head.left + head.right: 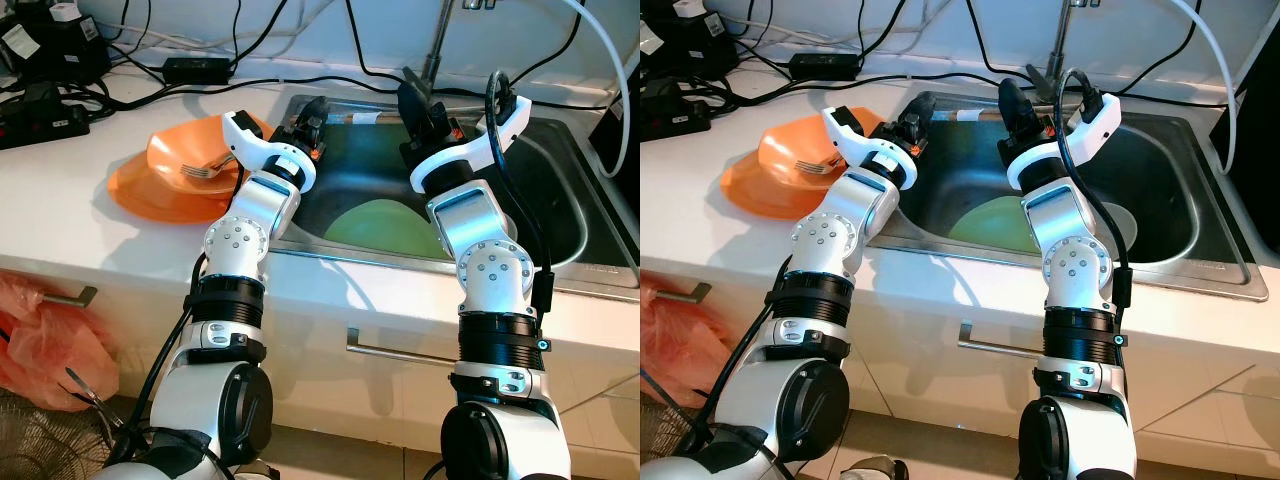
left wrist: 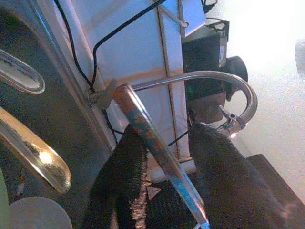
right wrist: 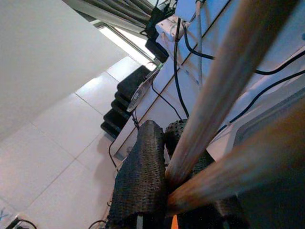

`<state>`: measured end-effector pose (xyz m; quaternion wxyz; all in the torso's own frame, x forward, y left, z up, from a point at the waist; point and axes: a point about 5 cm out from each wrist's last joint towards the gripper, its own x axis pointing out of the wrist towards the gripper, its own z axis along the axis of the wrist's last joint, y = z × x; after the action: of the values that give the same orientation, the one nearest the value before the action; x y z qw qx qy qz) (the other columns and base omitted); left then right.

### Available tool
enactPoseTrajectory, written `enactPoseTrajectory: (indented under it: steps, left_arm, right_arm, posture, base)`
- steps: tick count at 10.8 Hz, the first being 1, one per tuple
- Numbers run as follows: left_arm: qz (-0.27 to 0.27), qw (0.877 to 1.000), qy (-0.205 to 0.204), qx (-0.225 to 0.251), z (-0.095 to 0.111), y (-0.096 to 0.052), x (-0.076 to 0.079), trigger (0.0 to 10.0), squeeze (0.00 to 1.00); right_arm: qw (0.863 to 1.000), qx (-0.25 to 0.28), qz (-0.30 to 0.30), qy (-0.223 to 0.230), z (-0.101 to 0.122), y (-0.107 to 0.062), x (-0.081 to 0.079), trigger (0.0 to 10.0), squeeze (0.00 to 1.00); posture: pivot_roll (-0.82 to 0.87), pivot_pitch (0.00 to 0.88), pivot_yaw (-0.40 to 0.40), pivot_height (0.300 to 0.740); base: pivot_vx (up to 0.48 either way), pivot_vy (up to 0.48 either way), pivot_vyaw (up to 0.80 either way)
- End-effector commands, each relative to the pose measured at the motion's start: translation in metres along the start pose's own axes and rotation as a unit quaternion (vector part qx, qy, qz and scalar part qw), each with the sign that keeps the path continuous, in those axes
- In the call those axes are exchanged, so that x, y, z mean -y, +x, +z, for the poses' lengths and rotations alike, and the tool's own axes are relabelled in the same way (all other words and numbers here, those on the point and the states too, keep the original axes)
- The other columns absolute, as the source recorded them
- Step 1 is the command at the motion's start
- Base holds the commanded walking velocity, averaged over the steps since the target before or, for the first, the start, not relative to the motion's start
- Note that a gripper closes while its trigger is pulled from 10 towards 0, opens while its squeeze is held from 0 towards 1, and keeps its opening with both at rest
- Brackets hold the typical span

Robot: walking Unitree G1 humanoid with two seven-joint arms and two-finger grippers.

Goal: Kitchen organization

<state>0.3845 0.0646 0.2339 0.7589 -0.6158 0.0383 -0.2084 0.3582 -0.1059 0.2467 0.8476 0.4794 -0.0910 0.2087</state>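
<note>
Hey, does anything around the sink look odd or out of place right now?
Yes. Black power cables and a power strip sprawl across the wet-area counter right behind the sink. A fork lies in the orange bowl, stacked on an orange plate beside the basin.

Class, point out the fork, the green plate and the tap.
fork (image 1: 205,171), left eye view, on its tines.
green plate (image 1: 385,225), left eye view, on its middle.
tap (image 2: 205,76), left wrist view, on its curved spout.

Green plate (image 1: 385,225): partly hidden behind the right arm, inside the sink (image 1: 560,215).
Faucet (image 1: 440,40): top cut off above the sink.
</note>
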Motion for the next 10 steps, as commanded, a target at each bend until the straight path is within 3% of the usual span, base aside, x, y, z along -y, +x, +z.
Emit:
enactPoseTrajectory:
  steps: [1,10]
  left_arm:
    - [-0.003,0.994,-0.09,-0.06,-0.0719,-0.002,0.0005,10.0,1.0]
    - [-0.003,0.994,-0.09,-0.06,-0.0719,-0.002,0.0005,10.0,1.0]
  right_arm:
    - [1.0,-0.009,-0.014,-0.007,-0.0032,0.0003,0.0027,0.0,0.0]
    - [1.0,-0.009,-0.014,-0.007,-0.0032,0.0003,0.0027,0.0,0.0]
  posture:
    - [0.07,0.034,0.027,0.74]
    - [0.07,0.034,0.027,0.74]
  base:
    - [0.0,0.0,0.0]
    - [0.0,0.0,0.0]
